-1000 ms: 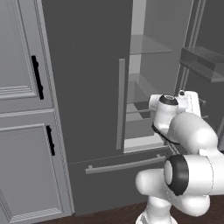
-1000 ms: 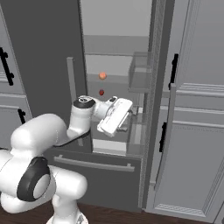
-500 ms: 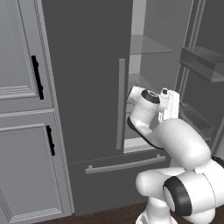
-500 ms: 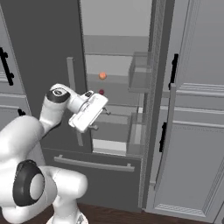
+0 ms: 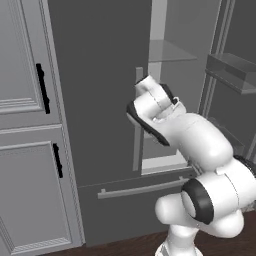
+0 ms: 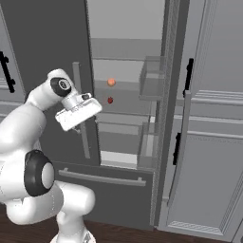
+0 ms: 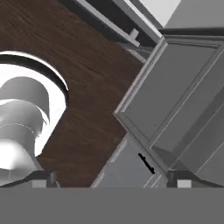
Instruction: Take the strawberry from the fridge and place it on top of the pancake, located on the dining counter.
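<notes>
Gripper (image 7: 112, 179) swung left — fridge (image 6: 128, 85) interior unblocked

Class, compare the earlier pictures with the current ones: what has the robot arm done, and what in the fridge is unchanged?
The arm swung its hand leftward, away from the open fridge compartment and across the closed left door. The gripper took hold of nothing. The strawberry, the orange fruit above it and the open right door stayed put.
</notes>
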### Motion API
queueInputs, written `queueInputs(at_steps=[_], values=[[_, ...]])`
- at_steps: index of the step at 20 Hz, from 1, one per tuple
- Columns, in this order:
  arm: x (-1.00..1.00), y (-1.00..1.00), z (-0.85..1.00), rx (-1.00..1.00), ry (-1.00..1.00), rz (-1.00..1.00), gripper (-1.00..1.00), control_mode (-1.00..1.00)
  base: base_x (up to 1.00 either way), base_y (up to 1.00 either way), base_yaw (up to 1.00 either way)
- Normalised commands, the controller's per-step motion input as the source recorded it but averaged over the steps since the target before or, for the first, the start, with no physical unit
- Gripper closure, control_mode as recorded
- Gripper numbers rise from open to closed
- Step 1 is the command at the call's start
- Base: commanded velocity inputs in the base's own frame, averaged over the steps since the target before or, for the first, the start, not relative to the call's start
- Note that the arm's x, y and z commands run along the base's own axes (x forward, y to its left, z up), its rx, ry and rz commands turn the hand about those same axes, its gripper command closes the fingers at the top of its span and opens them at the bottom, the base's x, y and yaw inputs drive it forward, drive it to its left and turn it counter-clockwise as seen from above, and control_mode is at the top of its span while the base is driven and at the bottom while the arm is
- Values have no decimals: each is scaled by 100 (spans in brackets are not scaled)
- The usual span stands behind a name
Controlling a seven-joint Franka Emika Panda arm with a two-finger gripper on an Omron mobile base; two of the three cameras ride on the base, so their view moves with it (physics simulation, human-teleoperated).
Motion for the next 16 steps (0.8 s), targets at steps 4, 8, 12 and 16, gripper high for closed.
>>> queueInputs(at_steps=[4, 8, 12, 16], values=[[69, 38, -29, 50, -53, -49, -100, -100, 0, 0, 0], [44, 3, -30, 66, -74, -52, -100, -100, 0, 0, 0], [26, 15, -14, 45, -87, -46, -100, -100, 0, 0, 0], [22, 67, 15, 5, -62, -11, -100, -100, 0, 0, 0]])
